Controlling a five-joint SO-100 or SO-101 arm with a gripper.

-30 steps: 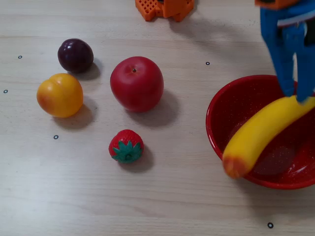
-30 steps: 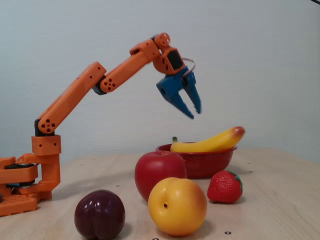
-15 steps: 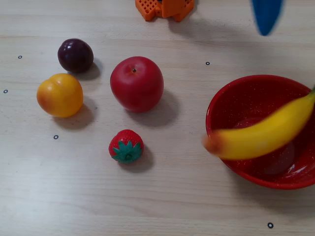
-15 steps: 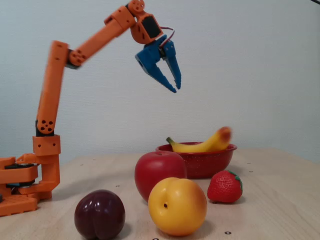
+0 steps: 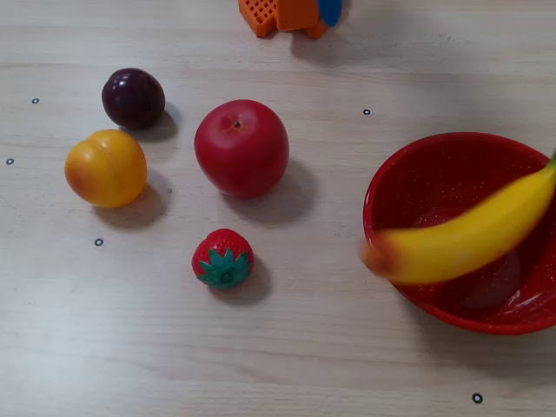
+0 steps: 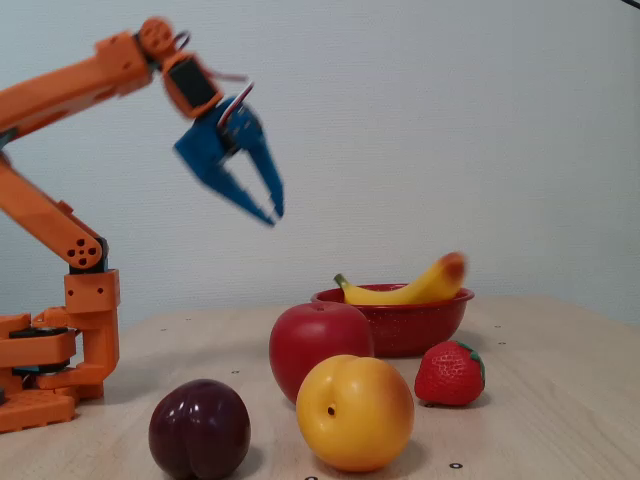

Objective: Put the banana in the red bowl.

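In the top-down fixed view, a dark purple round plum (image 5: 133, 98) sits at the upper left of the frame, with a round orange-yellow peach-like fruit (image 5: 106, 168) just below it. Right of these, near the centre, stands a glossy round red apple (image 5: 241, 148), and below it a small red strawberry with a green leaf cap (image 5: 223, 258). All four rest apart from one another on the pale wooden table (image 5: 287, 347).

At the right edge lies the wide glossy red bowl with fine white speckles (image 5: 408, 178). The long curved yellow toy banana (image 5: 460, 243) lies across it, its orange-brown blunt end jutting past the bowl's left rim, its body inside.

In the side-on fixed view, the orange arm is in the upper left of the frame, well apart from the bowl. Its blue two-finger gripper (image 6: 273, 212) is blurred, holds nothing, and its fingers look slightly spread.

Judging from this, the placing step looks done: the banana rests in the bowl. The next move calls only for parking the arm, unless the overhanging end needs a nudge.
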